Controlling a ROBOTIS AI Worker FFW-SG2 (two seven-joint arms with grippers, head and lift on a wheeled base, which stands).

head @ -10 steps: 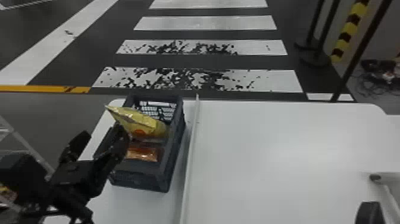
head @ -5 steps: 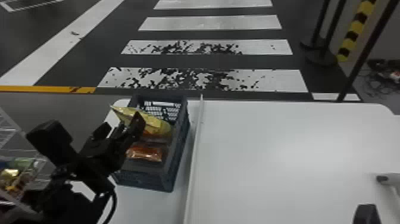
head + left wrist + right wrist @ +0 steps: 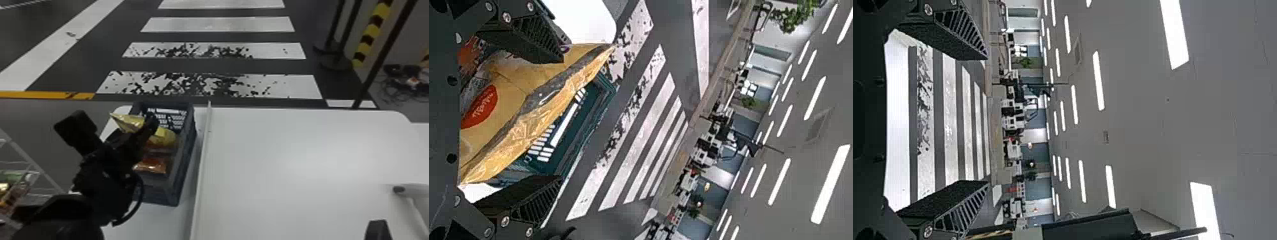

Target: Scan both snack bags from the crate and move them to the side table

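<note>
Yellow snack bag [image 3: 166,135] with a golden sheen leans in the far part of a dark blue-grey plastic crate [image 3: 186,159], its flat crimped end poking up toward the crate's left edge; a red oval marks its front, and a grey band runs just below the crinkled, glossy seam. Nearer the crate's front edge lies a shiny red-orange snack bag [image 3: 153,164]. The crate, its walls slotted, stands by the far left corner of the white table [image 3: 287,166], just left of a long white strip [image 3: 202,159]. The left gripper [image 3: 140,126] is over the crate, jaws wide apart on either side of the yellow bag. The right gripper [image 3: 378,229] waits low on the right, its jaws spread wide and empty.
</note>
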